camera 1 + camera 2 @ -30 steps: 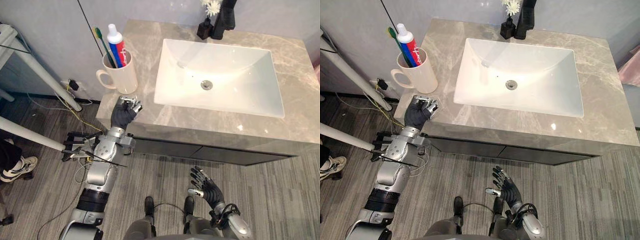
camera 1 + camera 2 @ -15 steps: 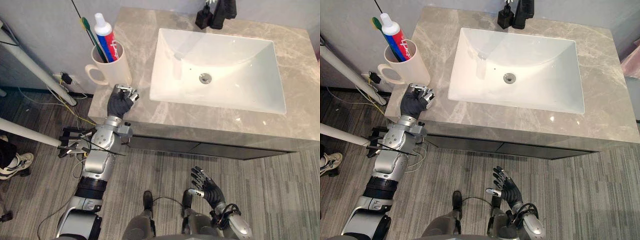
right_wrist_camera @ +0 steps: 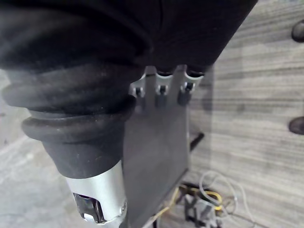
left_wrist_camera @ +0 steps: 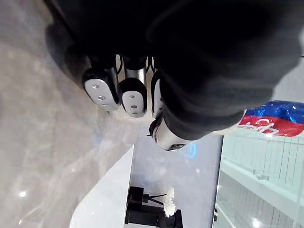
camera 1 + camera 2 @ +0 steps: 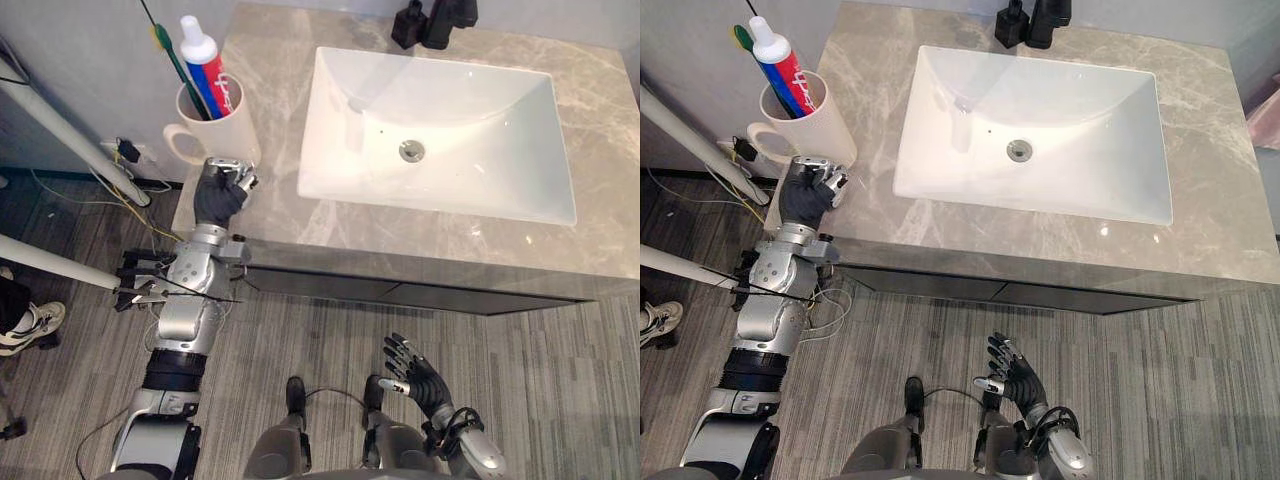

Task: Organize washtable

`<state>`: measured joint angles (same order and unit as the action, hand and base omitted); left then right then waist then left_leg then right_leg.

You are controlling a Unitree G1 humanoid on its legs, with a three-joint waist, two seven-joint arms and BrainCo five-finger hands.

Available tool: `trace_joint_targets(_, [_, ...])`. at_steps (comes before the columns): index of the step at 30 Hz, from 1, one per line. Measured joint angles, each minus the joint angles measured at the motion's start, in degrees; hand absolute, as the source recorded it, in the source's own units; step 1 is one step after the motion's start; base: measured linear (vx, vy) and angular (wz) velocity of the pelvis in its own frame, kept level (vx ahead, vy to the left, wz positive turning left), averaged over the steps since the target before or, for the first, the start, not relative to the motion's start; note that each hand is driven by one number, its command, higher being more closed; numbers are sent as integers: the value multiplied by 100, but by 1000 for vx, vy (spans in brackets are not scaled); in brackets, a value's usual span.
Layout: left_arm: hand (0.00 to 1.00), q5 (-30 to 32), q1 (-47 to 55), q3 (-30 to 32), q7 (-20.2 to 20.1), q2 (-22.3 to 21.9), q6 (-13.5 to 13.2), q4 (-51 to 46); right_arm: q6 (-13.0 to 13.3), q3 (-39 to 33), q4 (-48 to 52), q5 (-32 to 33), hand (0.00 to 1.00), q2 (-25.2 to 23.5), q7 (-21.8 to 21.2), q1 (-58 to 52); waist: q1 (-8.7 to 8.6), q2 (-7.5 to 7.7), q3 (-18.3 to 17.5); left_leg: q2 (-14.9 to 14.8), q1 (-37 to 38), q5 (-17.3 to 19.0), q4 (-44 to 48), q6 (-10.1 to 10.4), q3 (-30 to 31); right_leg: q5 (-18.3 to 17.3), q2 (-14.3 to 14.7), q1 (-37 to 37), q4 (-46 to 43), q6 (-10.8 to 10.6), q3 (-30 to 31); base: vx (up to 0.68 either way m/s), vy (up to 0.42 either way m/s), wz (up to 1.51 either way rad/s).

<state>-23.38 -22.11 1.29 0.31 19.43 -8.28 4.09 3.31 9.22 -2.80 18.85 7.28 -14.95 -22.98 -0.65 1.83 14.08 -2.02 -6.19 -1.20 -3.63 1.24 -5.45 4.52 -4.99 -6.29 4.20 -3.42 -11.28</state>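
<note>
A white mug (image 5: 222, 138) stands at the washtable's (image 5: 272, 205) left edge, holding a green toothbrush (image 5: 168, 52) and a red, white and blue toothpaste tube (image 5: 204, 62). My left hand (image 5: 219, 193) rests on the front left corner of the marble top, just in front of the mug, its fingers (image 4: 133, 96) curled on nothing. The tube (image 4: 271, 119) shows past them. My right hand (image 5: 417, 371) hangs low over the floor in front of the cabinet, fingers spread open and empty.
A white basin (image 5: 450, 95) is set in the middle of the top. A black faucet (image 5: 448, 18) and a small black bottle (image 5: 408, 25) stand behind it. White slanting poles (image 5: 60, 118), cables (image 5: 128, 157) and a person's shoe (image 5: 30, 330) lie to the left.
The whole view has shifted as the camera moved. My left hand has come a little nearer to the mug, still curled. The right hand has stayed low and open.
</note>
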Motion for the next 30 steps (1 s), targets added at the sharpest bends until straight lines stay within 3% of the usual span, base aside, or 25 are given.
trace_joint_targets(16, [100,-3,50,218,137,-2,-111,0,2,-8,0,-45,0,1,1,-1,6,2,88,-2,12,2,14,0,-20,0,-1,7,-8,0,18,0,0,0])
trace_joint_targets(30, [100,-61,-865,92,414,79,-108,504,16,33,2,-44,0,8,8,4,-1,70,325,-4,0,27,64,3,-78,2,-3,-6,-22,2,47,0,0,0])
